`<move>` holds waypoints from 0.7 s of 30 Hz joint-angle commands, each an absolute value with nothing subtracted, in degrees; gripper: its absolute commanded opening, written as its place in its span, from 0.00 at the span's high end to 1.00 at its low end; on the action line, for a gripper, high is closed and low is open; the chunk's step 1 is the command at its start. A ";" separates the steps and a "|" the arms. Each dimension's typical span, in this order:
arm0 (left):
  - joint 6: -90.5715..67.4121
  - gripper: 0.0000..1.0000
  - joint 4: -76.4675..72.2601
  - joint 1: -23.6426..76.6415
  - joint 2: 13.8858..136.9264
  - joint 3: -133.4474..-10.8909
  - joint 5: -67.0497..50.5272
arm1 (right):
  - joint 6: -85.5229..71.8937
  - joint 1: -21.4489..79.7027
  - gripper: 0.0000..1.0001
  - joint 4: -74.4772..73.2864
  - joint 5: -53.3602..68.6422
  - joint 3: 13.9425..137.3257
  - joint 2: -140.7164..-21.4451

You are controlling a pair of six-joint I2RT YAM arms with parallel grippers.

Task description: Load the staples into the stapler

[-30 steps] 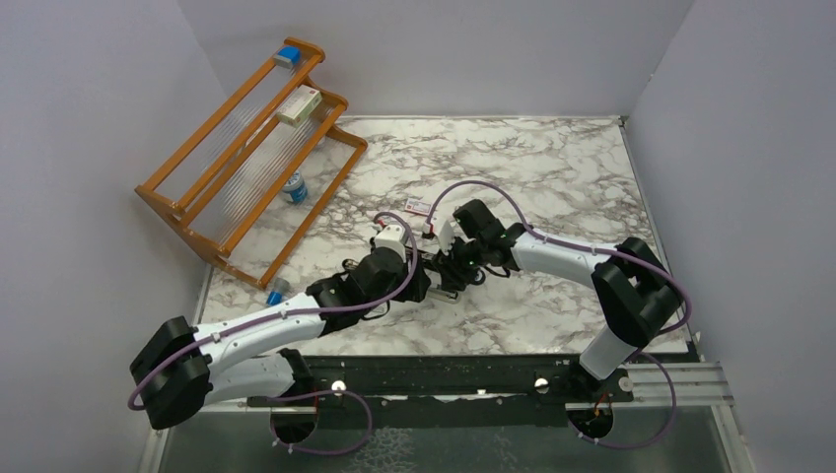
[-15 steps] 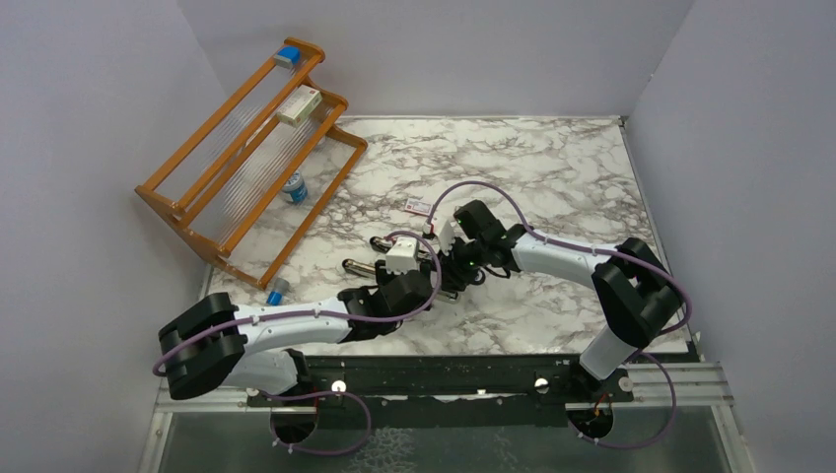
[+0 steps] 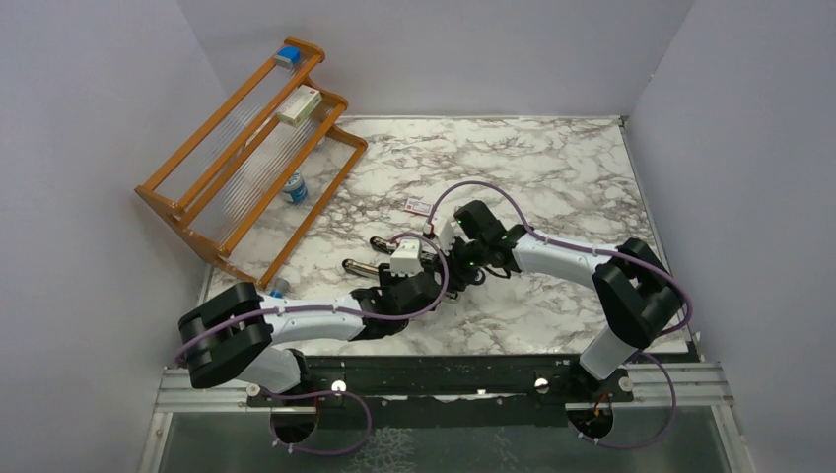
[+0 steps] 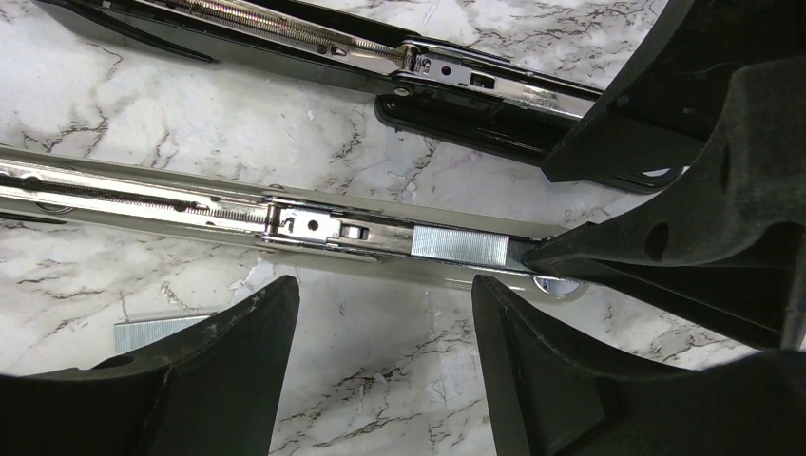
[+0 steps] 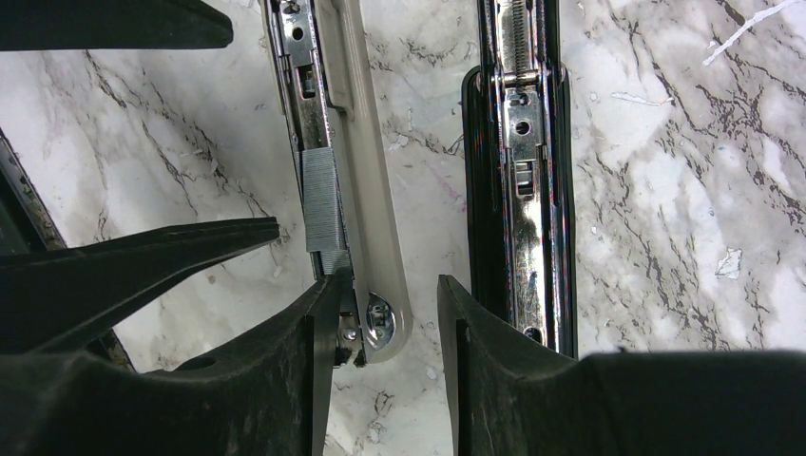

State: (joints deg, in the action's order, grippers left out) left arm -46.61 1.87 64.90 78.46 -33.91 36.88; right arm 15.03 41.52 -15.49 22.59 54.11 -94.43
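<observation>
The black stapler lies open on the marble, its silver rail bare. Beside it lies a light grey stapler-like tool, also open. A strip of staples sits in the grey tool's rail, near its end. Another strip lies loose on the table. My left gripper is open over bare marble, just on the near side of the grey tool. My right gripper is open and straddles the grey tool's end. One finger touches the rail; a gap shows at the other.
A small red-and-white packet lies behind the arms. An orange wooden rack stands at the back left with a white box on it and a small bottle under it. Both grippers crowd together mid-table.
My left arm has turned and come down toward the staplers, and its jaws have widened. The right arm and both staplers have not moved.
</observation>
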 commanded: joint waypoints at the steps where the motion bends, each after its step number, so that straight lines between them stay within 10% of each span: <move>1: -48.52 0.30 -0.67 65.22 80.02 -35.94 37.80 | 15.07 41.49 0.55 -15.73 22.42 52.76 -93.91; 21: -48.25 0.29 -5.82 65.24 80.33 -34.06 36.30 | 15.07 41.50 0.55 -15.91 22.33 52.56 -93.85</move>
State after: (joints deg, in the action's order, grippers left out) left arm -47.79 -5.06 64.90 78.91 -33.19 36.71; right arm 15.03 41.52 -15.44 22.59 54.08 -94.43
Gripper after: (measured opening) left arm 0.711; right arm 0.448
